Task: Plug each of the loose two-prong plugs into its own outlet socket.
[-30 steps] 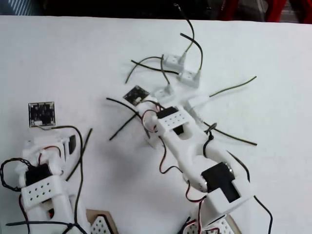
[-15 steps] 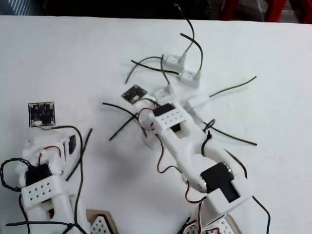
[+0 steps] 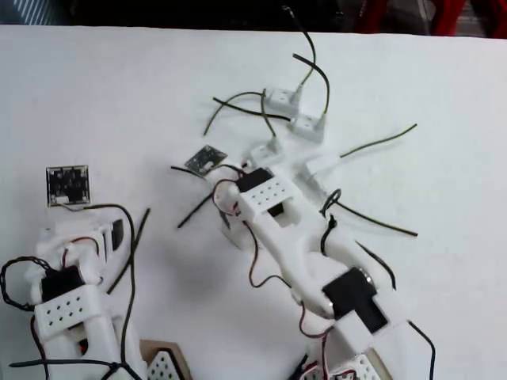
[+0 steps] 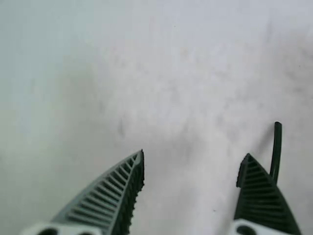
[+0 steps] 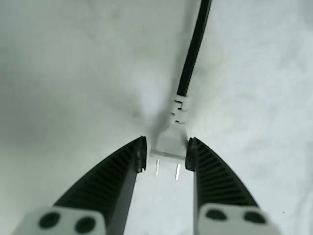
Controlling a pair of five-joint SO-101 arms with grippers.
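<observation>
White table [image 3: 119, 87] lies under both arms. The right gripper [image 5: 166, 148] pinches a white two-prong plug [image 5: 169, 142] between its fingertips, one on each side. The prongs point back toward the wrist, and its black cord [image 5: 193, 54] runs straight out past the tips. The left gripper [image 4: 190, 164] gapes wide and holds nothing, with a dark cord end [image 4: 277, 144] just beside one finger.

Looks like a robotics lab or maker workshop. White bench [image 3: 95, 87] carries two 3D-printed arms, left arm [image 3: 71, 297] and right arm [image 3: 305, 253], both with servo wiring exposed. Bare circuit boards [image 3: 68, 185] are fixed to the arms' wrists, and there are outlet sockets [image 3: 283, 98] and a two-prong plug [image 5: 171, 142] on short cut leads [image 3: 379, 141].
</observation>
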